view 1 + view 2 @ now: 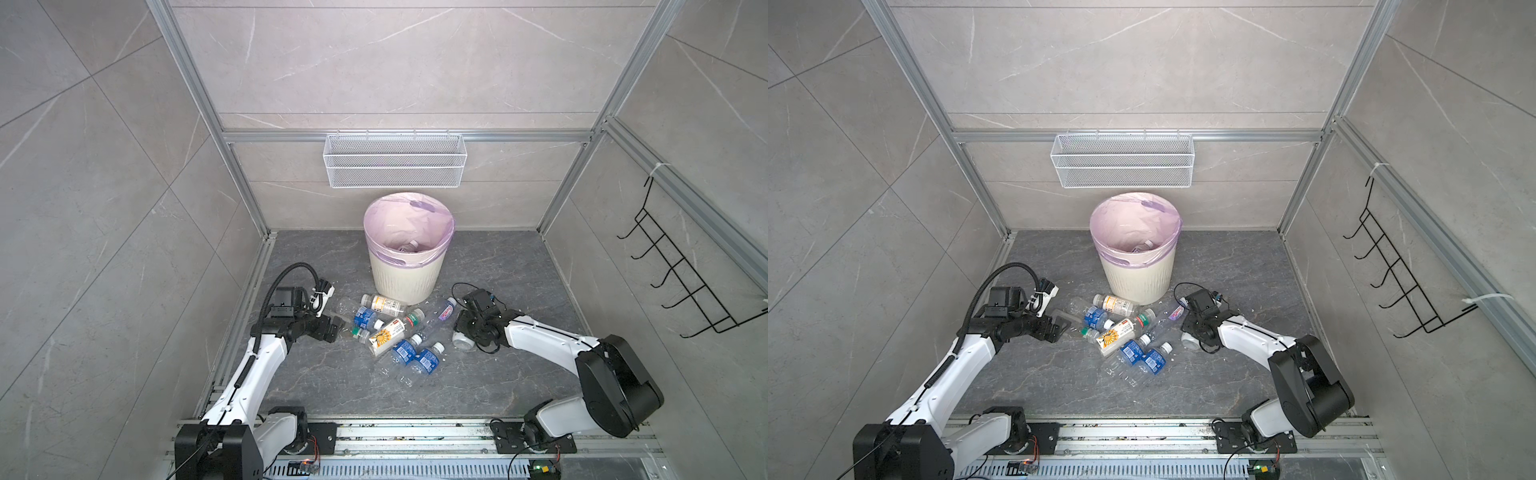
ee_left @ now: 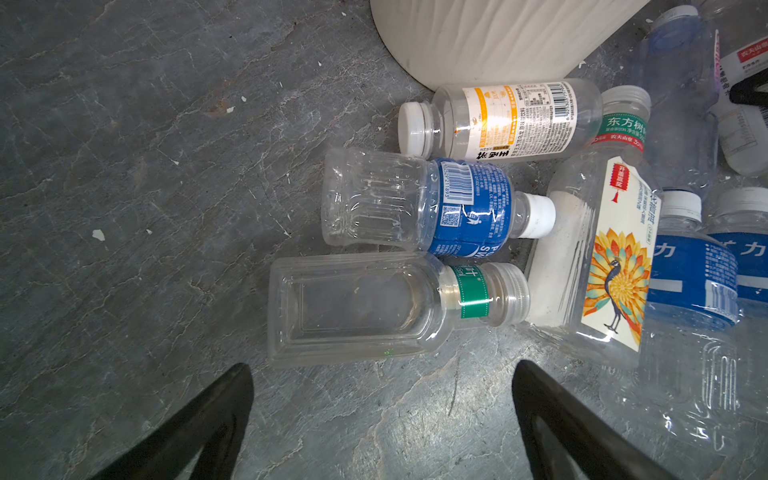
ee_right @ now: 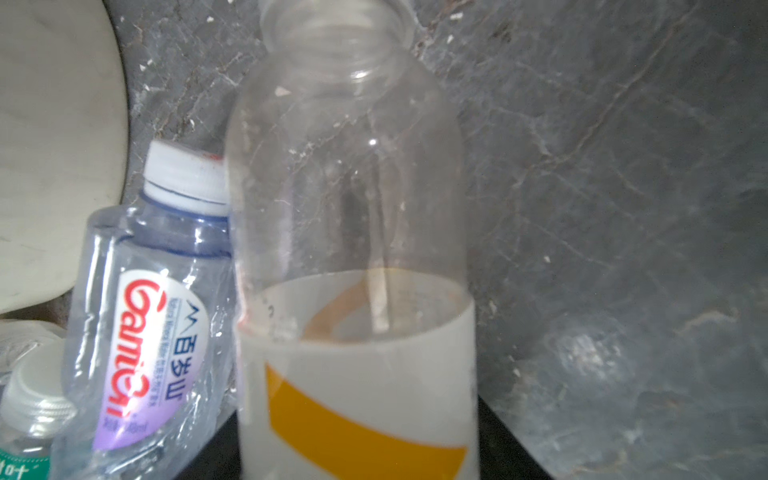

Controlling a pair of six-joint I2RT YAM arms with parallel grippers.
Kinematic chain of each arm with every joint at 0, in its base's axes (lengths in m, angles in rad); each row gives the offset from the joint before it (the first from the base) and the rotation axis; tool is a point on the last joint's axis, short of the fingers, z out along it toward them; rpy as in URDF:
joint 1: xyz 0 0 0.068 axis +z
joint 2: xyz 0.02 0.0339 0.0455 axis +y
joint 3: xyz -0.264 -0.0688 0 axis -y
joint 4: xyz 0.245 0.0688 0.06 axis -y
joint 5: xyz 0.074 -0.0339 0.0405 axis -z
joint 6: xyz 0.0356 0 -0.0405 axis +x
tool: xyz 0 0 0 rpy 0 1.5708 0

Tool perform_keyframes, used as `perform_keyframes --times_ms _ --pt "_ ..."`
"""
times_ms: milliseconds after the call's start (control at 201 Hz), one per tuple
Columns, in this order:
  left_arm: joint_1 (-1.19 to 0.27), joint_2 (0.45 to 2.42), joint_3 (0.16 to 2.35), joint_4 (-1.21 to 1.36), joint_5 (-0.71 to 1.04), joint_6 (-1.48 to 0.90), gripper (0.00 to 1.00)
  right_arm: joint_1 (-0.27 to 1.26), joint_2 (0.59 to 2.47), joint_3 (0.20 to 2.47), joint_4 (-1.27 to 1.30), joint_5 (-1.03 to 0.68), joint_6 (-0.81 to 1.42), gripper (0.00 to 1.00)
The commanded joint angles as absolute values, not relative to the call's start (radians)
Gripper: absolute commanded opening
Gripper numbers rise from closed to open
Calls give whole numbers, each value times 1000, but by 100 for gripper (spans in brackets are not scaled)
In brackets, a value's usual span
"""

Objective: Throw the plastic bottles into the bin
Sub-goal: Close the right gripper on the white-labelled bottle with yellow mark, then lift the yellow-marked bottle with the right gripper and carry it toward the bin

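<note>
In both top views the plastic bottles [image 1: 395, 336] lie heaped on the dark floor just in front of the bin [image 1: 405, 282], whose lilac liner already holds at least one bottle at its bottom. The left gripper [image 1: 332, 327] sits low at the heap's left edge. The right gripper [image 1: 460, 330] sits at the heap's right edge, over a pale bottle lying slightly apart from the heap. From the left wrist we see the left gripper [image 2: 382, 368] spread wide and empty. Just ahead lies a clear green-banded bottle [image 2: 365, 309], its long axis running from finger to finger, so we judge the wrist should turn before closing. From the right wrist an orange-labelled bottle [image 3: 357, 249] fills the view. Its neck points away from us and its long axis lies along the fingers. Dark finger bases flank both its sides, but we cannot tell whether they are clamped on it. A purple-labelled bottle [image 3: 137, 332] lies just beside it, near the bin's wall. We judge this arm nearer to a throw.
</note>
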State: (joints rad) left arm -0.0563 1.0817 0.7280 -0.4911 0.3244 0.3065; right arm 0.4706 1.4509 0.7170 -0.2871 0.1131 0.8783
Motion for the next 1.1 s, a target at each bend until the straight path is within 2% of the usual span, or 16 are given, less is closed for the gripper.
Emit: perform_keyframes --times_ms 0,259,1091 --pt "-52 1086 730 -472 354 286 99 466 1383 678 -297 146 828 58" --pt "-49 1091 729 -472 356 287 99 477 1254 620 -295 178 749 54" --pt "-45 1120 734 -479 362 287 99 614 842 582 -397 271 597 52"
